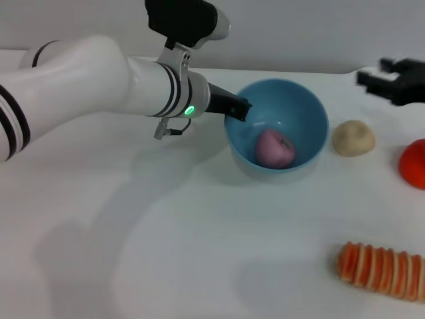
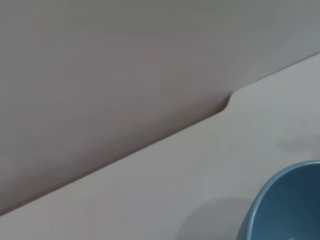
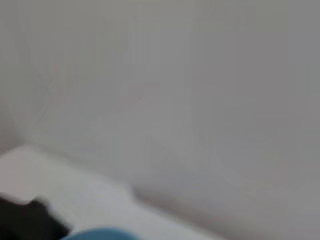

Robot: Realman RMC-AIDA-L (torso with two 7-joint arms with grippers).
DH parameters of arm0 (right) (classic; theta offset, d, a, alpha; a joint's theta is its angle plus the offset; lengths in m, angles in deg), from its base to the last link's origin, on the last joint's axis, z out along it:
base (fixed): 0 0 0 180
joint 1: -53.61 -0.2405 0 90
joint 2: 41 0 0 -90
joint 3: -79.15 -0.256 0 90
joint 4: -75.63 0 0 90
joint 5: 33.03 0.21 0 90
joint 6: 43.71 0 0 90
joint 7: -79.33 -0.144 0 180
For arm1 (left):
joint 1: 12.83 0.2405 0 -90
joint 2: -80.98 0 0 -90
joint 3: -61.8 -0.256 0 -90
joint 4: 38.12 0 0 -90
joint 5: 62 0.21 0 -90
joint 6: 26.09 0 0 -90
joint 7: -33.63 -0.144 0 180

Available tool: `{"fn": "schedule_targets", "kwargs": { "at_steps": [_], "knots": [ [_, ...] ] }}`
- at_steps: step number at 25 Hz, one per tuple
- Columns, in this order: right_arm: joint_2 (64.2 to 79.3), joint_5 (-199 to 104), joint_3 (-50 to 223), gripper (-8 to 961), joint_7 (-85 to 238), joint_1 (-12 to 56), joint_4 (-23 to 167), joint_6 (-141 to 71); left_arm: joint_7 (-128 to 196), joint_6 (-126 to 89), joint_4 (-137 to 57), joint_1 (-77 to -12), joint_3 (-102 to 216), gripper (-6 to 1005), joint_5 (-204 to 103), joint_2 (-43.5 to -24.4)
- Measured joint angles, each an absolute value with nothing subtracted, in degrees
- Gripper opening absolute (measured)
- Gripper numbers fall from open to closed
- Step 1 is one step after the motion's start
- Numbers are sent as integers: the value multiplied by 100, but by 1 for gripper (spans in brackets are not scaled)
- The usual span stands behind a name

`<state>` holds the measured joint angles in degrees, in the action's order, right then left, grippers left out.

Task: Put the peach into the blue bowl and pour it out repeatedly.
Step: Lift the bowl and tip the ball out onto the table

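- Head view: my left gripper (image 1: 237, 108) reaches across the white table (image 1: 166, 232) and is clamped on the near-left rim of the blue bowl (image 1: 312, 119), black fingers closed over the edge.
- The bowl sits tipped, its mouth turned toward my camera and slightly to the right, its lower side on the table.
- Inside it lies the peach (image 1: 274, 148), pink-mauve, resting against the lower inner wall with a small dark spot near its top.
- A green ring light (image 1: 189, 110) glows on my left wrist, just behind the gripper.
- My right gripper (image 1: 392, 80) hangs at the far right edge of the scene, well apart from the bowl, touching nothing; its fingers are partly open.
- Just beside the bowl on the right sits a beige lumpy ball (image 1: 353, 138); farther right, cut by the frame edge, a red fruit (image 1: 414, 163).
- Near the front right corner lies an orange ribbed piece (image 1: 382, 271).
- Left wrist view: only a curve of the bowl's blue wall (image 2: 285, 205) shows, above the table and before a plain wall.
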<state>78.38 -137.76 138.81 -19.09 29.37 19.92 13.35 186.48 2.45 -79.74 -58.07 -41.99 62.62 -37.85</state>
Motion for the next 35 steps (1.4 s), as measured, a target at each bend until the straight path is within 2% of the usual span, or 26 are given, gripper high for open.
{"fn": "schedule_targets", "kwargs": {
  "at_steps": [5,12,18,24,35],
  "knots": [
    [7831,-10855,13908,582,1294,3608,2875,834,18644,161,-7969,-5739,-4246,-1,6263,-3785],
    [7812,-7934,13877,583,4364,3751,4607,1066,18625,-116,-8025,-5836,-4585,-2,6267,-3791],
    [7801,-7034,13870,583,4805,3754,5642,1493,18151,-244,-8322,-6050,-4722,-1,6404,-3763],
    [7800,-6750,13681,582,4821,3758,6226,1752,17716,-417,-8893,-6228,-4971,-1,7835,-3791],
    [7800,-6724,12933,583,4837,3861,6922,2307,17541,-1026,-9932,-6120,-6412,-2,10295,-3808]
  ]
}}
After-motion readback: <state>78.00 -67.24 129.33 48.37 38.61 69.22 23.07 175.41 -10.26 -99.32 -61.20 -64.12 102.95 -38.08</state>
